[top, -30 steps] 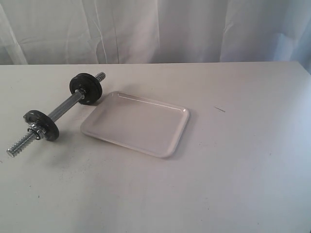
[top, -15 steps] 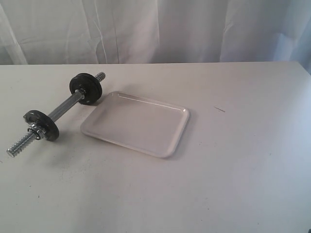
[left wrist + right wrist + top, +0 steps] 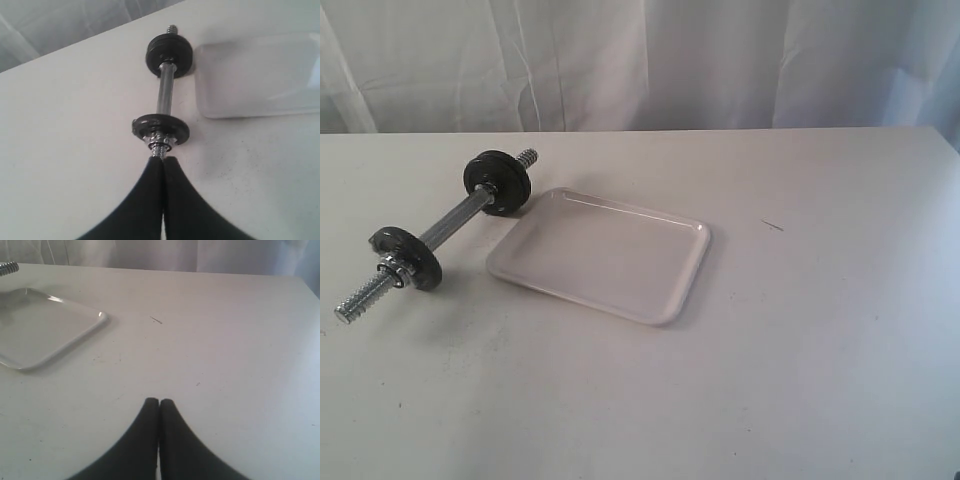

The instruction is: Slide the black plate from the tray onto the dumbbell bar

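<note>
Left gripper (image 3: 163, 160) and right gripper (image 3: 159, 401): both pinched closed, holding nothing. Tray (image 3: 600, 255) has no disc in it. One black plate (image 3: 405, 258) and a second plate (image 3: 498, 182) sit on the dumbbell bar (image 3: 455, 220). Looks done to me; next move is just checking the seating.

Item count: one chrome dumbbell bar (image 3: 455, 218); two black plates, upper-left plate (image 3: 498, 181) and lower-left plate (image 3: 406, 256); one white tray (image 3: 600, 255); one table (image 3: 800, 330).
</note>
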{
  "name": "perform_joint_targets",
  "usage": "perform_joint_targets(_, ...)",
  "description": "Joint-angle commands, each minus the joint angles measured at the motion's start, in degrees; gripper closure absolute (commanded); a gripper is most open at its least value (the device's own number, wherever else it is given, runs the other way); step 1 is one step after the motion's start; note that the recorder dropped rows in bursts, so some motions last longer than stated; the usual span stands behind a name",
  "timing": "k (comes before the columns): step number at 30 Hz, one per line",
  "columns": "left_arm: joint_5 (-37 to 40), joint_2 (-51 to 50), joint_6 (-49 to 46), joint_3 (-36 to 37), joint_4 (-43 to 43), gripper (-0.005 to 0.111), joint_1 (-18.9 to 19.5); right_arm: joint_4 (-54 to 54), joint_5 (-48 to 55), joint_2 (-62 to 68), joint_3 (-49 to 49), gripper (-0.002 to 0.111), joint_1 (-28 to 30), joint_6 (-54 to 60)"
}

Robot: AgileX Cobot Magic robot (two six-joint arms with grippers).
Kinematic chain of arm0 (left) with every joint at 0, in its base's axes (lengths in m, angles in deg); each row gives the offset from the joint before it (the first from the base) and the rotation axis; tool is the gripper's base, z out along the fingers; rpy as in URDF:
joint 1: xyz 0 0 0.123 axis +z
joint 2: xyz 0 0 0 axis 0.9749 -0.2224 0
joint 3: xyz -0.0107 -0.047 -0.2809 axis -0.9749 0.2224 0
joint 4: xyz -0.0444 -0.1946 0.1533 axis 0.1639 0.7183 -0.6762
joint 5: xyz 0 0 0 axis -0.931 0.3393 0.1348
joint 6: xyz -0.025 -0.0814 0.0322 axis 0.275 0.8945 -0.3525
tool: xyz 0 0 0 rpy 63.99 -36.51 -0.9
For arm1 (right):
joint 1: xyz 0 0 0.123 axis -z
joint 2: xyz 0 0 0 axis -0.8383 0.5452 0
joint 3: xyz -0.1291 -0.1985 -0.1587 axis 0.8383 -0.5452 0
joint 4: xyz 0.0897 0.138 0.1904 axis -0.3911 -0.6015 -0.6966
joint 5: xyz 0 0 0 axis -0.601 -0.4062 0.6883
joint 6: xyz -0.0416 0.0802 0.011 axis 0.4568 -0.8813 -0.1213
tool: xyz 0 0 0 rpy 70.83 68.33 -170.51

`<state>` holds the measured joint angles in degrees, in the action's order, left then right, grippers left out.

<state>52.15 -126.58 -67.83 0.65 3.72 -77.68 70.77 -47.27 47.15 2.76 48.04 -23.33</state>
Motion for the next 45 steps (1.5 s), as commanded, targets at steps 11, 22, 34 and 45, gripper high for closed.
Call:
perform_joint_targets(11,-12.7,27.6,21.1,31.4,-2.4,0.107,-0.2,-0.2,-0.7,-0.3,-0.3,0.108,0.3,0.0)
perform_joint_targets(22,-17.9,34.9,28.6,43.8,-2.4,0.107,-0.2,-0.2,-0.7,-0.3,-0.3,0.108,0.3,0.0)
perform_joint_targets(34,-17.0,35.8,28.2,43.8,-2.4,0.107,-0.2,-0.2,-0.7,-0.3,-0.3,0.108,0.3,0.0)
perform_joint_targets(45,-17.0,35.8,28.2,43.8,-2.4,0.107,-0.2,-0.2,-0.7,-0.3,-0.3,0.108,0.3,0.0)
